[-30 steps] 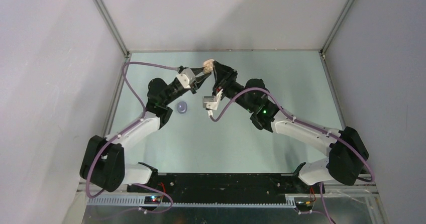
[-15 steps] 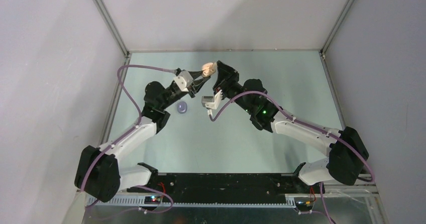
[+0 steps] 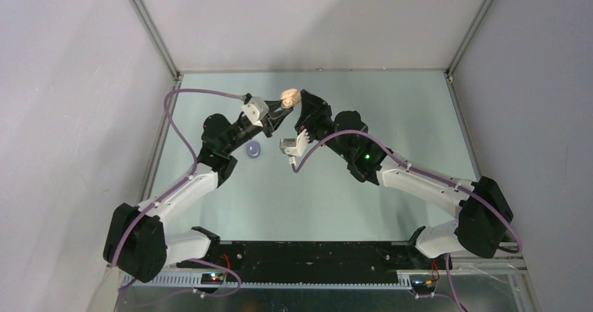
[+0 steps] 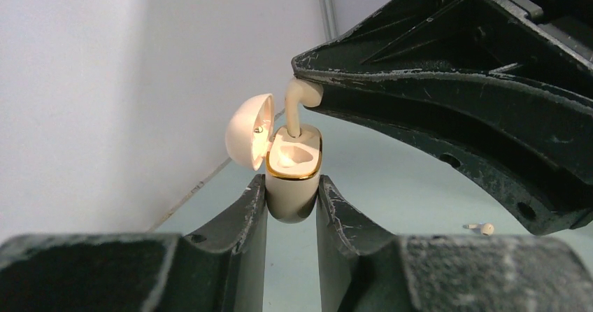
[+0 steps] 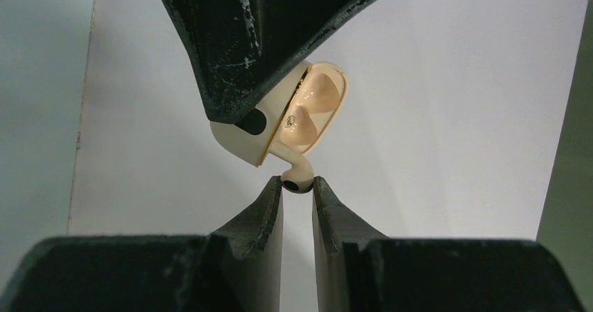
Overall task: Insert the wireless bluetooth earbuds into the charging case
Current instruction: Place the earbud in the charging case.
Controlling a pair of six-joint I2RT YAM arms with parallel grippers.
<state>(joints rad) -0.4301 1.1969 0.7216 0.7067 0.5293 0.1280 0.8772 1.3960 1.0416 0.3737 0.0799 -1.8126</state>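
Observation:
My left gripper [image 4: 292,200] is shut on the lower body of the cream charging case [image 4: 294,179], which has a gold rim. Its lid [image 4: 248,130] hangs open to the left. The case is held upright in the air near the back of the table [image 3: 288,96]. My right gripper [image 5: 298,185] is shut on the head of a cream earbud [image 5: 299,175]. The earbud's stem [image 4: 294,119] points down into the case's far slot. A second small white earbud [image 4: 482,228] lies on the table behind.
A small lavender rounded object [image 3: 254,150] lies on the green table beside the left forearm. The two arms meet over the back middle of the table [image 3: 419,109], close to the rear wall. White walls enclose the left, right and back sides.
Both grippers, with the case and the earbud, have drifted slightly toward the near side. The left arm's elbow has swung a little to the left. Both grips are unchanged.

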